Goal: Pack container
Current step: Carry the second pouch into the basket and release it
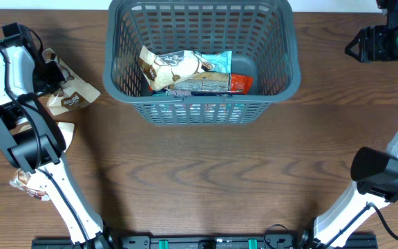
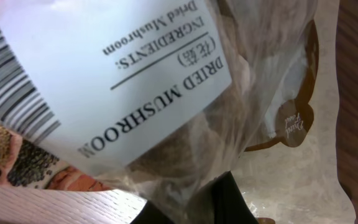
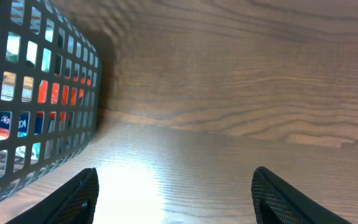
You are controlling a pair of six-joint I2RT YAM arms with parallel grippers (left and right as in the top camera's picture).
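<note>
Mushroom packet (image 2: 166, 93) crowds my left claw (image 1: 45, 72), gripped; right claw (image 3: 176, 196) gapes above wood-grain table (image 3: 241, 81), container (image 3: 36, 93) at frame left.

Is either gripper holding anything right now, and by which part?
Right gripper: open, nothing held. Left gripper sits against a clear plastic dried-mushroom packet with a white label; it is clamped on it.
</note>
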